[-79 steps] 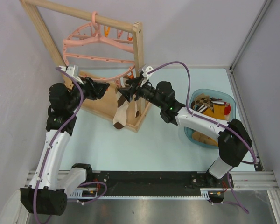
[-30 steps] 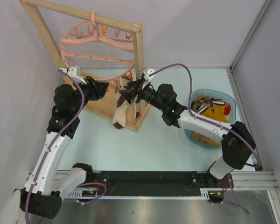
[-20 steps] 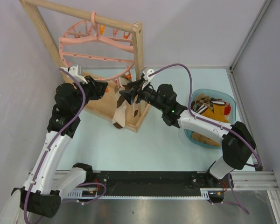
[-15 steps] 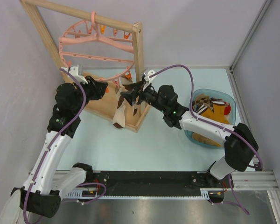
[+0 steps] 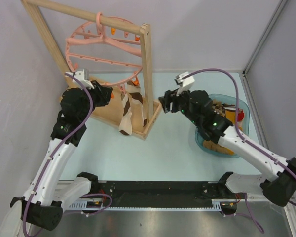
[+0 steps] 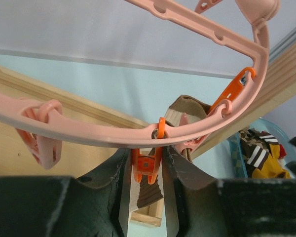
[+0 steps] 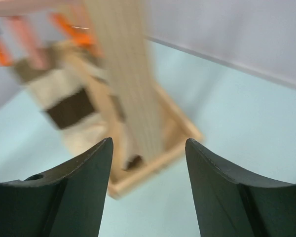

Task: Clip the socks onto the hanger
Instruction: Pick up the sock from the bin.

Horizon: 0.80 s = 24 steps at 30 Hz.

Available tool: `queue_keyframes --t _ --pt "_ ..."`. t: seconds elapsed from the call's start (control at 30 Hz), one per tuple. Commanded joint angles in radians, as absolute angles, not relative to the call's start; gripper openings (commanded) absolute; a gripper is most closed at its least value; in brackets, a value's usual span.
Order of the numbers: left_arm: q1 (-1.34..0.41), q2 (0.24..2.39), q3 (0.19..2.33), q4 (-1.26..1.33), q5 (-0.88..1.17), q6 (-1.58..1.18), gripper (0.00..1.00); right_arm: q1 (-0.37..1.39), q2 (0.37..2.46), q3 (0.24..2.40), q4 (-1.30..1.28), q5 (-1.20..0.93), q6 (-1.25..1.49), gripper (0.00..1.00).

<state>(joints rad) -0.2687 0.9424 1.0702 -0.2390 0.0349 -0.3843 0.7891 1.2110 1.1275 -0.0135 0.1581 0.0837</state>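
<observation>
The round pink hanger [image 5: 69,49] hangs from the wooden rack's top bar. My left gripper [image 5: 107,93] reaches under its rim [image 6: 89,136] and is shut on an orange clip [image 6: 147,165], one finger pressing each side. A cream-and-brown sock [image 5: 128,111] hangs from a pink clip [image 6: 188,146] just beyond, and shows blurred in the right wrist view [image 7: 64,106]. My right gripper [image 5: 164,101] stands open and empty to the right of the rack post, its fingers [image 7: 148,143] wide apart. More socks [image 5: 226,116] lie in the basin.
The wooden rack's post [image 5: 146,64] and base frame [image 5: 138,131] stand between the two grippers. A blue basin [image 5: 200,140] sits at the right under my right arm. Walls close in at the left and the right.
My right gripper has let go of the sock and drawn back to the right of the post. The sock now hangs from the hanger. My left gripper has closed on the orange clip.
</observation>
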Motion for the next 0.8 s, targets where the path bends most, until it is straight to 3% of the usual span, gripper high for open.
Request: queue_keyframes --t 0.0,0.17,0.37,0.57,0.77 --pt "-0.299 0.942 1.118 -0.255 -0.049 -0.354 0.0 0.655 1.119 1.129 -0.383 0.374 0.152 0.66" --pt "-0.327 0.946 1.138 -0.273 -0.106 -0.351 0.0 0.396 1.103 1.111 -0.537 0.382 0.195 0.66" --pt "-0.344 0.954 1.15 -0.293 -0.123 -0.348 0.0 0.139 1.172 1.063 -0.534 0.287 0.216 0.65" --pt "-0.348 0.959 1.155 -0.299 -0.123 -0.347 0.0 0.057 1.255 0.99 -0.514 0.181 0.202 0.65" --pt "-0.351 0.971 1.155 -0.29 -0.107 -0.356 0.0 0.061 1.206 0.858 -0.534 0.129 0.294 0.63"
